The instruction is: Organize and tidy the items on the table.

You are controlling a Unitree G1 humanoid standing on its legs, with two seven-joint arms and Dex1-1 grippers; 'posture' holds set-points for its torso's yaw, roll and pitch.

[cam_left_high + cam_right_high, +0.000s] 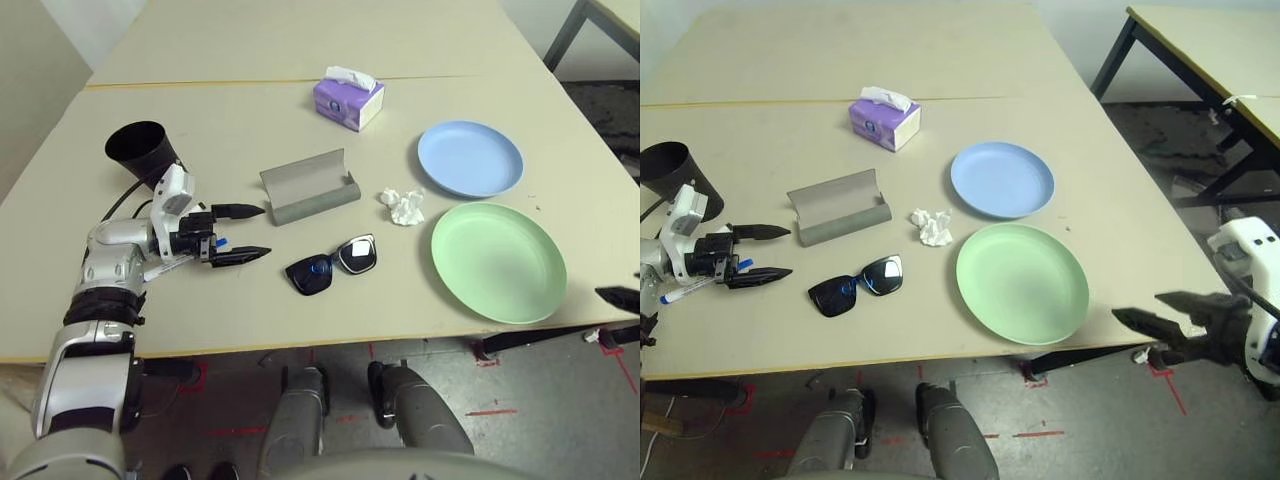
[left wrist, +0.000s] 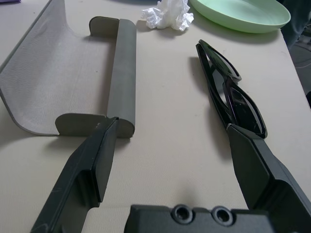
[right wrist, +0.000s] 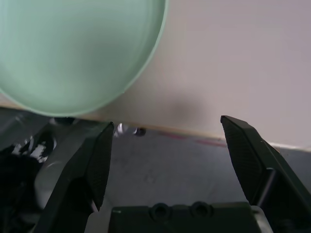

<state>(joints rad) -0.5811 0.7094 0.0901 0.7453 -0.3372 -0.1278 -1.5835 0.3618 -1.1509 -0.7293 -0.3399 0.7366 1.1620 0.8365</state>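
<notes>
My left gripper (image 1: 267,230) stands open just above the table (image 1: 330,315), its fingers pointing at the gap between the grey glasses case (image 1: 308,186) and the black sunglasses (image 1: 332,265). The case (image 2: 73,73) lies open. A white marker (image 1: 695,287) with blue on it lies under that wrist. The black cup (image 1: 140,148) stands behind the left arm. A crumpled tissue (image 1: 403,206) lies between the case and the light-blue plate (image 1: 470,158). The green plate (image 1: 498,260) sits near the front edge. My right gripper (image 1: 1137,307) hangs open off the table's front right edge, close to the green plate (image 3: 73,48).
A purple tissue box (image 1: 348,97) stands at the back centre, just in front of the yellowish seam. Another table (image 1: 1200,40) stands off to the right across a strip of floor. Bare tabletop lies behind the seam and at the left front.
</notes>
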